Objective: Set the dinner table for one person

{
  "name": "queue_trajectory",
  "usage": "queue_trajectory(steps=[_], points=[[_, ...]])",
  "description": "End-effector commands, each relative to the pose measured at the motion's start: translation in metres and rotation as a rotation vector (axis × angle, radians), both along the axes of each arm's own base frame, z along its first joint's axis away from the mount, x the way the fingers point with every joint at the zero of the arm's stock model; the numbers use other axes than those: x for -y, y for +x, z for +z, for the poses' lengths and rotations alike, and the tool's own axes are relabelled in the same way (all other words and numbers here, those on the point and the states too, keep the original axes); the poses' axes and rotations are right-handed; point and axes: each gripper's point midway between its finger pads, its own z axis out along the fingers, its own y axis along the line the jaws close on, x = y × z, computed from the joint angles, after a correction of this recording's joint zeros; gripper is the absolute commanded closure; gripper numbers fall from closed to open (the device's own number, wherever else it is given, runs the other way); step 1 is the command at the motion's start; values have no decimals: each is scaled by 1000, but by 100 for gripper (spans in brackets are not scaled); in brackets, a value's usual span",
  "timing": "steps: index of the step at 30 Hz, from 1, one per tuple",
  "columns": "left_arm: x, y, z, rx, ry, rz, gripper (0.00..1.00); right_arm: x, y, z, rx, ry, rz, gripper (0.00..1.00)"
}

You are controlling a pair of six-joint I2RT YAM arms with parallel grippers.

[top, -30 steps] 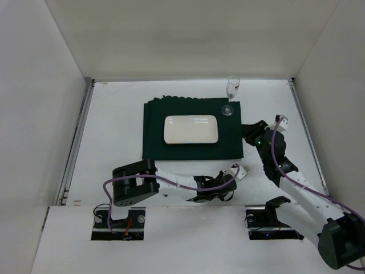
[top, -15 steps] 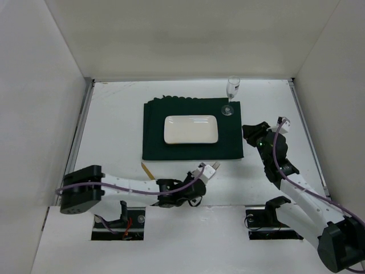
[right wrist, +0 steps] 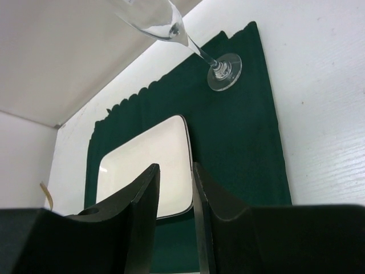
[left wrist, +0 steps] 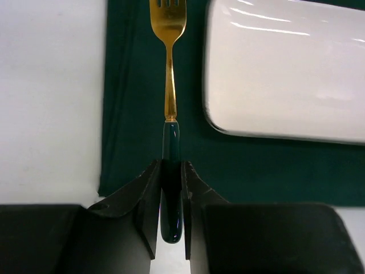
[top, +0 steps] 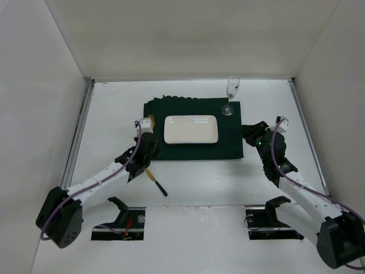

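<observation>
On the left strip of the green mat [top: 191, 149], just beside the plate's [top: 190, 129] short edge, your left gripper [top: 146, 130] hangs with a fork [top: 150, 121] in it. In the left wrist view the gripper [left wrist: 171, 188] has its fingers [left wrist: 145, 194] clamped on the fork's dark green handle, and the gold neck and tines [left wrist: 170, 85] point straight away over the mat [left wrist: 137, 114], parallel to the plate [left wrist: 285, 68]. You cannot tell whether the fork touches the cloth.

The mat lies in the middle of the white dinner table [top: 114, 114], with the plate centred on it. A wine glass [top: 231, 88] stands upright on the mat's far right corner. A second utensil [top: 157, 184], gold with a dark handle, lies slanted on the bare table near the mat's near left corner.

Your right gripper [top: 249, 132] sits just off the mat's right edge. Its fingers [right wrist: 142, 211] are a narrow gap apart and grip nothing.
</observation>
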Motion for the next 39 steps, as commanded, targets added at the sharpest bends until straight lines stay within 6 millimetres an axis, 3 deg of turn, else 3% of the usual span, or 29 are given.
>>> queue_trajectory(steps=[1, 5, 8, 18, 26, 32, 39], points=[[7, 35, 9, -28, -89, -13, 94, -8, 8, 16, 57, 30, 25, 65], [8, 70, -1, -76, -59, -25, 94, -10, 7, 18, 63, 33, 37, 65], [9, 82, -6, -97, -5, -42, 94, -11, 7, 18, 68, 36, 42, 65], [-1, 101, -38, -177, 72, -19, 94, -20, 7, 17, 61, 32, 73, 64], [0, 100, -63, -232, 122, -17, 90, -21, 7, 18, 67, 30, 77, 64], [-7, 100, -60, -215, 140, 30, 72, -31, 8, 15, 54, 25, 105, 62], [-11, 92, -30, -151, 96, 77, 50, -52, 11, 9, 26, -9, 176, 61]])
